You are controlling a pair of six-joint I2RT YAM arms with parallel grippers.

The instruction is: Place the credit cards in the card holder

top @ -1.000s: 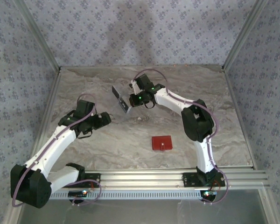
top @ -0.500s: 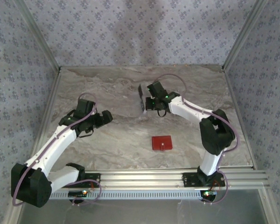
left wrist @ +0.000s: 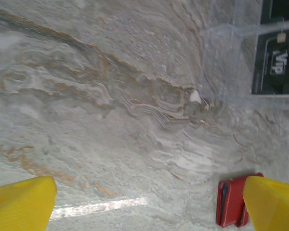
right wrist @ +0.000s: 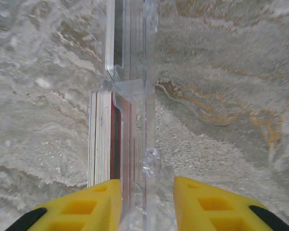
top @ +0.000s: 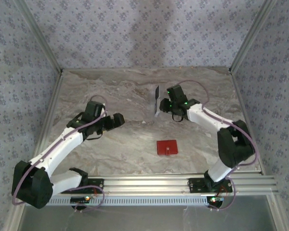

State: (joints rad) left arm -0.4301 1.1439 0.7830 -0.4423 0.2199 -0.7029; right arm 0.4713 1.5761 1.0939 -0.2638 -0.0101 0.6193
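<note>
The left gripper [top: 118,120] hung spread wide, the red card holder [top: 167,147] lying flat beside one fingertip. The right gripper [right wrist: 147,183] stood parted around a clear case [right wrist: 137,96]. The credit cards [right wrist: 102,139] inside stood on edge, long axis running straight ahead of its fingertips.

On my left wrist feed the red wallet [left wrist: 231,204] sits partly behind a yellow finger of the left pincer [left wrist: 147,202]. The dark card [left wrist: 284,82] in the clear case [left wrist: 226,57] is cut off by the top and right edges. On the right wrist feed I see the cards [right wrist: 102,139] edge-on only, with their faces hidden, and I can't tell whether the right pincer [right wrist: 144,192] actually presses the case.
</note>
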